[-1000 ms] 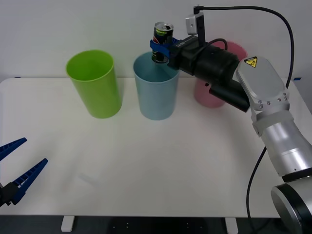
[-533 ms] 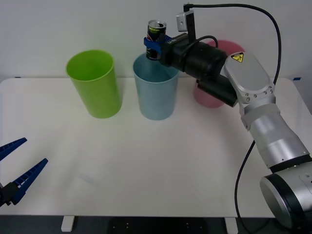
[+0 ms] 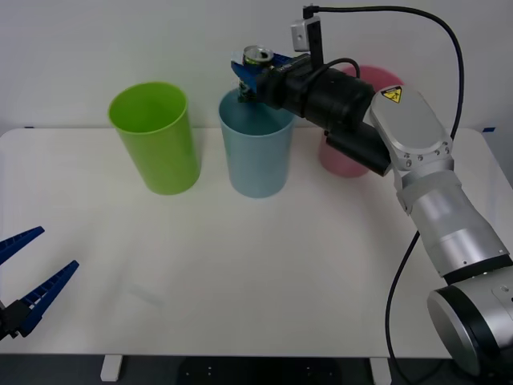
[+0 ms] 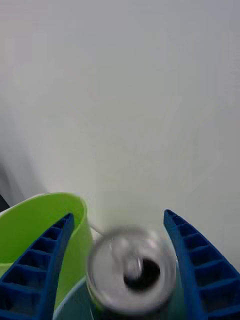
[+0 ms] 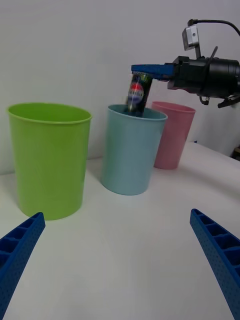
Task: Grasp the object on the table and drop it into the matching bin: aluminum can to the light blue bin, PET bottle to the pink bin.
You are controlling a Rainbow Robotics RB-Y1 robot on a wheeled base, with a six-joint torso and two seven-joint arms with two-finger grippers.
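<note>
Front view: the right tool point(image 3: 250, 74) reaches from the right over the mouth of the light blue bin point(image 3: 256, 152), which stands at the far middle of the white surface point(image 3: 264, 265).
Can: the aluminum can point(image 3: 257, 58) sits between the right tool's blue fingers, directly above the bin's opening, its silver top at finger height and its lower part dipping below the rim.
Right wrist view: the two ribbed fingers point(image 4: 45, 260) stand spread, with a gap on each side of the can's blurred silver top point(image 4: 132, 272); the front view does not make these gaps plain.
Left wrist view: the can's dark body with blue and red print point(image 5: 137, 93) hangs slightly tilted, its lower end just inside the pale blue rim point(image 5: 135, 111); the print is hidden in the right wrist view.
Other bins: a lime green bin point(image 3: 156, 136) stands left of the blue one, and the pink bin point(image 3: 353, 144) stands to the right, partly behind the right arm.
Left tool: held still well above the table at the near left corner point(image 3: 28, 277), its fingers spread and clear of everything.
</note>
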